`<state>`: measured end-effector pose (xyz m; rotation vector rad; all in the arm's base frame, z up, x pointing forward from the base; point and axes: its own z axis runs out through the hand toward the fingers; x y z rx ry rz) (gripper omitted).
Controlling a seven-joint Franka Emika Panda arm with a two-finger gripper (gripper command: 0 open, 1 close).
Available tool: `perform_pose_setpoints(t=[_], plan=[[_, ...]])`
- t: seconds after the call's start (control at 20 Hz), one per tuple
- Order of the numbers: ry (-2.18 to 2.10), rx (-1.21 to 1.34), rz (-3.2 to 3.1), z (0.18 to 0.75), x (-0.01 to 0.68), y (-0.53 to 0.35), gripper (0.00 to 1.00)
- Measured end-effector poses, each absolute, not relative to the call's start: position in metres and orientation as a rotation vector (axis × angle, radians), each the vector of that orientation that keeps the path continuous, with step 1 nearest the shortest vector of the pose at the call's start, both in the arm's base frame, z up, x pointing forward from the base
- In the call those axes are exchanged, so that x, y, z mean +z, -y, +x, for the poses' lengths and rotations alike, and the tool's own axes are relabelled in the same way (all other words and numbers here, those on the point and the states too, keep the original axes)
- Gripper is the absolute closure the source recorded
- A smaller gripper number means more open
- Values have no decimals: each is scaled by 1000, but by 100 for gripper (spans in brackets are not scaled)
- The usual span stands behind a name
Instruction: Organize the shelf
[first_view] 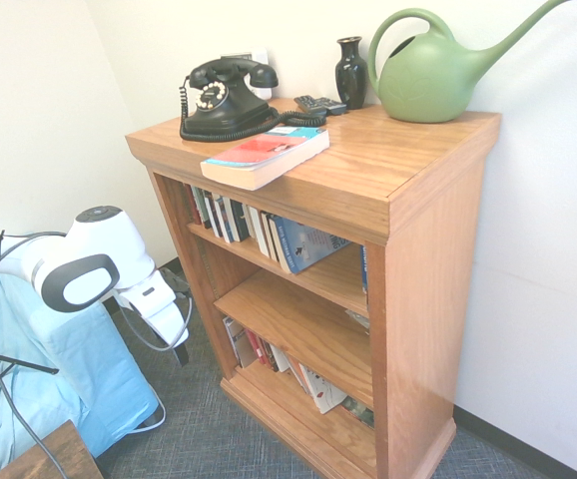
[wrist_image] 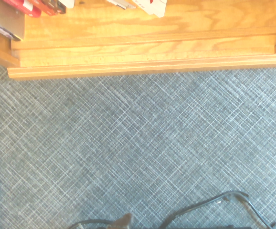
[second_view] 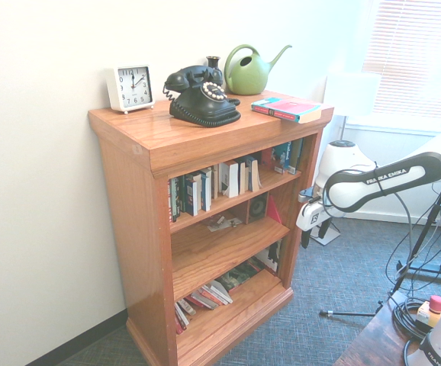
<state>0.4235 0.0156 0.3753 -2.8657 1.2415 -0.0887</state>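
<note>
Shelf [first_view: 433, 259] of honey-brown oak stands on the carpet [first_view: 199, 424], and behind it we see the pale wall [first_view: 538, 249]. We find the gripper [second_view: 314, 234] in front of its open side, apart from the boards, pointing down. Its fingers stand wide, and we see nothing held between them.

On the flat top we count several things: a white clock [second_view: 131, 88], a black telephone [first_view: 224, 100] with curly cord, a dark vase [first_view: 350, 75], a remote control [first_view: 320, 105] near the vase, and a green watering can [first_view: 428, 85]. A paperback [first_view: 267, 158] with red and blue cover lies flat at the front edge, near the telephone.

On the upper board we see a row of books [second_view: 197, 191], some upright and some leaning. The middle board bears some flat items [second_view: 224, 221], too small for us to name. On the lowest board more books [first_view: 318, 389] lean over to one side.

Around us, the carpet is blue-grey with crossed lines. One exterior view shows a window [second_view: 411, 61] with blinds and a white lamp [second_view: 352, 93]; the other shows a light blue cloth [first_view: 69, 369]. A bottle [second_view: 432, 310] with red cap is on the dark wooden table [second_view: 373, 339].
</note>
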Motion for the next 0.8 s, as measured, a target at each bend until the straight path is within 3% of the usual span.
perform_pose_setpoints(t=[0.35,0.8], plan=[[-1202,-256,-3004,431,394,3,0],[-1103,-922,-3329,453,553,53,0]])
